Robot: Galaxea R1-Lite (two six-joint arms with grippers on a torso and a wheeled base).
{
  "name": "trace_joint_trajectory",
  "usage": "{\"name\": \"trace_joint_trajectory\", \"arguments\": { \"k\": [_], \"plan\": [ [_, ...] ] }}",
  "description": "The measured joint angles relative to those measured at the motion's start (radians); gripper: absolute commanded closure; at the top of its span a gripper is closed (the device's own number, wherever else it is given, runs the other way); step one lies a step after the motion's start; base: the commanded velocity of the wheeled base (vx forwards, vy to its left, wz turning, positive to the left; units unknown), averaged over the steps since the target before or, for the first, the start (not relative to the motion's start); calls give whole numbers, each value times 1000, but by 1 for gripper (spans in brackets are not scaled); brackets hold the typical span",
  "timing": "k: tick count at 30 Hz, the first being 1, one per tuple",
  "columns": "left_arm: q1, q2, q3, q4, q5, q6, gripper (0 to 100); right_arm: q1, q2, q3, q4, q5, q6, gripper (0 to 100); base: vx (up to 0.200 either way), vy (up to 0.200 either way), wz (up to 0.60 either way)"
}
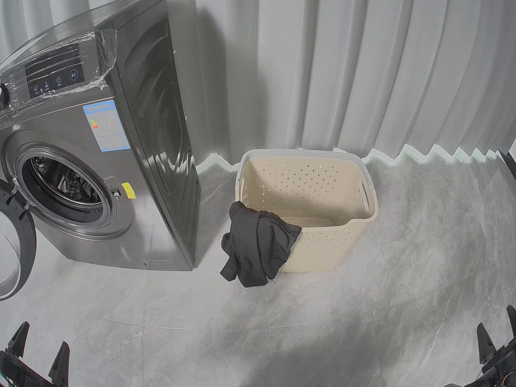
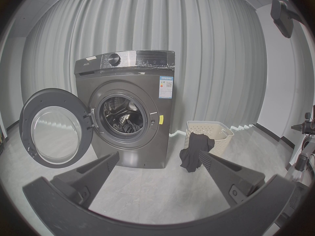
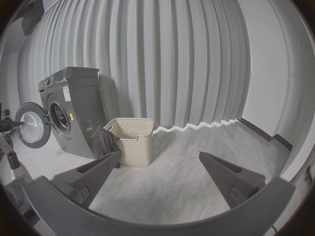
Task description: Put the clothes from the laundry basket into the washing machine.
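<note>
1. Your left gripper sits low, facing the grey front-loading washing machine, with its fingers spread wide and nothing between them.
2. Your right gripper is just as wide apart and empty.
3. The dark grey garment is draped over the rim of the beige perforated plastic laundry basket, at the corner nearest the machine, and hangs down the outside.
4. The machine's round door stands swung open, and dark clothes lie in the drum.
</note>
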Motion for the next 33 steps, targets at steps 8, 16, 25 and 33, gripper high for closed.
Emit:
{"name": "trace_joint_trajectory", "arguments": {
  "k": [8, 16, 25, 33],
  "plan": [
    [0, 0, 0, 0, 0, 0, 0, 0, 0, 0, 0, 0, 0, 0, 0, -75, 0],
    [1, 0, 0, 0, 0, 1, 0, 1, 0, 0, 0, 1, 0, 0, 0, 0, 0],
    [0, 0, 0, 0, 0, 0, 0, 1, 0, 0, 0, 0, 0, 0, 22, 0, 0],
    [1, 0, 0, 0, 0, 0, 0, 1, 0, 0, 0, 0, 0, 0, 200, 0, 0]
  ]
}}
